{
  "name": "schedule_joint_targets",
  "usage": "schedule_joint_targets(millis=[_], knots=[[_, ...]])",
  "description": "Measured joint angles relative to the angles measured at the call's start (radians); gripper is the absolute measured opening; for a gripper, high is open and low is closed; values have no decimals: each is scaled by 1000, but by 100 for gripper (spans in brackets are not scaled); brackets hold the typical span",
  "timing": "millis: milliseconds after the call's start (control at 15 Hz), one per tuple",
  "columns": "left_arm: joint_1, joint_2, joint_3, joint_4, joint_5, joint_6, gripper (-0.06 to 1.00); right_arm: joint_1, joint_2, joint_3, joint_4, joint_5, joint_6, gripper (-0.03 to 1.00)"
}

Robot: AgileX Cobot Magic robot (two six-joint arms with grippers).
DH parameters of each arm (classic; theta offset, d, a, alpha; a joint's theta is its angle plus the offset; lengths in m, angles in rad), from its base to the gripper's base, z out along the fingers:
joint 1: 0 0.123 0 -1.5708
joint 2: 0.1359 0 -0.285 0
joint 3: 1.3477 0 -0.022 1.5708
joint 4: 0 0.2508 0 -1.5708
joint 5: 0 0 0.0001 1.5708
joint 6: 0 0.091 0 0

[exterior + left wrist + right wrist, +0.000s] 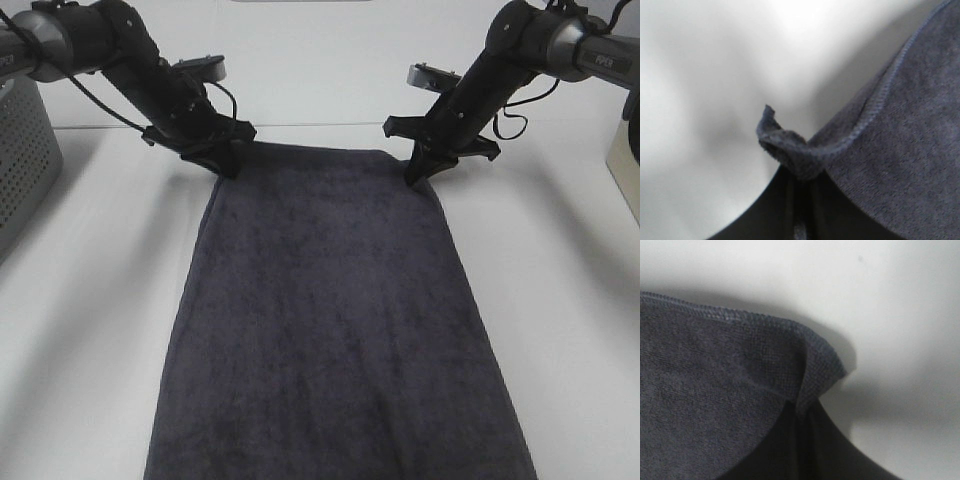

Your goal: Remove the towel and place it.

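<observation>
The dark charcoal towel point(330, 320) lies spread flat on the white table, running from the far middle to the near edge. My left gripper point(226, 164) is shut on its far left corner; the left wrist view shows that corner point(790, 147) bunched between the dark jaws. At the far right corner my right gripper point(414, 177) is shut too, and the right wrist view shows the hemmed corner point(815, 375) folded up and pinched in the jaws.
A grey perforated basket point(20, 160) stands at the left edge of the table. A pale boxy object point(625, 165) sits at the right edge. White tabletop point(90, 300) shows on both sides of the towel.
</observation>
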Motion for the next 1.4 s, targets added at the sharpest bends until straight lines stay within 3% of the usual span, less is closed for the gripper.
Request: schedule_joint_targets(millis=[267,800,1400], knots=[[0,0,-79,2,-84,48,2,0,-45,0,0,-175,-4,1],[0,0,-81,-15,-286,165,2,0,-45,0,-2,-397,-8,1],[0,70,-81,-40,-395,226,2,0,-5,5,-9,-501,-15,1]])
